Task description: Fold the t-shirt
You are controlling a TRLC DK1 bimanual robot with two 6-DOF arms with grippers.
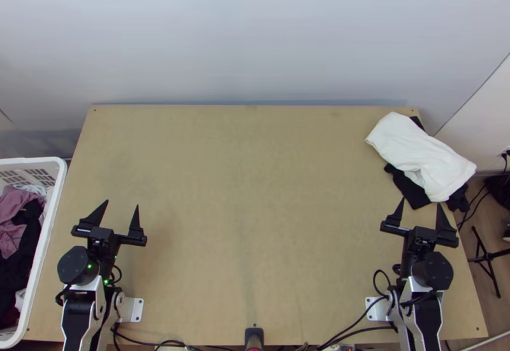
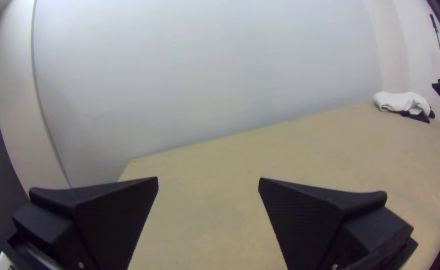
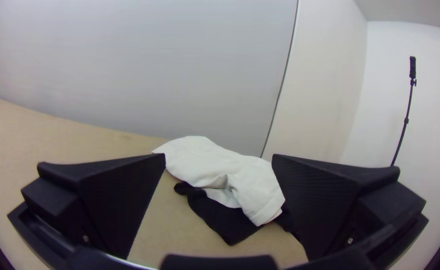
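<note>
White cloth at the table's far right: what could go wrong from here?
The white cloth lies on black cloth, so the open right pincer could pick up both together. The white cloth also seems to reach past the table's right edge, so an outward nudge might send it off.

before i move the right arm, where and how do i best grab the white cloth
I'd pinch the near end of the white cloth, coming in low from the near side with the right gripper. That end lies closest to its open fingers, and its edge rests over the black cloth, so a shallow bite should help leave the black behind.
</note>
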